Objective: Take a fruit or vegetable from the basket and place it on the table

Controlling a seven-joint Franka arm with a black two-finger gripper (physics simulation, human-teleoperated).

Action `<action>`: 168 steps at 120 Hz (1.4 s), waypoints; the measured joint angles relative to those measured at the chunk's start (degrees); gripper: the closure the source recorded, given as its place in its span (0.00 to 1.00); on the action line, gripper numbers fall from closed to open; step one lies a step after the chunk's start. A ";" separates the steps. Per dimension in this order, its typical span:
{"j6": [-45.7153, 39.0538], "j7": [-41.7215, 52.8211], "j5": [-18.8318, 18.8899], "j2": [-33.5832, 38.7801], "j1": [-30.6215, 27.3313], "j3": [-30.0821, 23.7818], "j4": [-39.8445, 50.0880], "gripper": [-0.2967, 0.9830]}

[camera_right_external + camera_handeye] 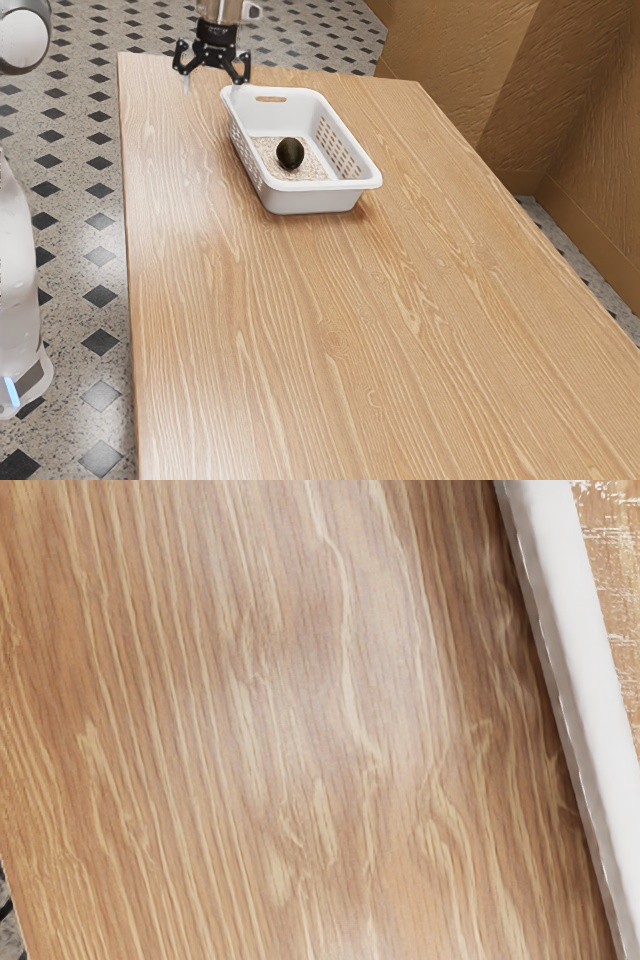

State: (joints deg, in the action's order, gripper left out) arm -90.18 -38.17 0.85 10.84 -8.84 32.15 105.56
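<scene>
1. One black, two-fingered, jointed pincer hangs in the air at the end of your arm. In the exterior view you can see its two fingers spread well apart.
2. Below it you have the long, rectangular desk of light brown, streaky-grained wood. Your wrist view looks down on that wood, with the side of the basket running along it.
3. Near the pincer, toward the exterior view's right, you see the white, rectangular basket with perforated sides, a smooth rim and a handle slot in its far end. It stands upright on the desk, and your pincer is outside it, near the slotted end.
4. Inside the basket lies your target, a dark, blackish-green, egg-shaped fruit or vegetable. It rests on the pale, mottled bottom, between the side walls.
5. Past the desk's edges you have the grey, speckled floor with black diamond tiles, and the ochre, rough-textured wall.
6. At the exterior view's left edge you see your arm's white, rounded casing, beside the desk.
</scene>
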 joint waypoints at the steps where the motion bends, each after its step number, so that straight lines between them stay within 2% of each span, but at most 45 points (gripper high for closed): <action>1: -0.06 0.18 0.04 -0.26 -0.11 0.27 -0.20 0.24; 15: -0.90 2.87 -0.96 -8.36 -1.74 2.33 -7.35 0.25; 28: -2.62 4.72 -4.52 -13.55 -4.28 -0.74 -10.00 0.24; 54: -5.42 7.35 -9.17 -16.11 1.28 -3.90 -10.27 0.24; 67: -6.20 8.60 -11.27 -20.27 -3.27 -4.17 -14.55 0.24; 86: -8.16 10.12 -15.29 -26.01 -6.10 -5.97 -19.95 0.24; 100: -8.92 11.20 -16.28 -27.86 -12.16 -11.10 -20.32 0.24; 115: -9.42 12.31 -16.69 -29.95 -14.27 -13.18 -21.33 0.24; 127: -9.66 13.05 -16.77 -31.52 -18.39 -18.24 -22.18 0.24; 158: -10.78 14.40 -16.84 -36.04 -19.59 -22.54 -24.06 0.24; 168: -11.08 14.56 -16.88 -37.00 -19.63 -22.73 -24.41 0.29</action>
State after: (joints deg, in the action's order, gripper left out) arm -101.26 -23.62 -16.04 -26.16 -28.47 9.41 81.16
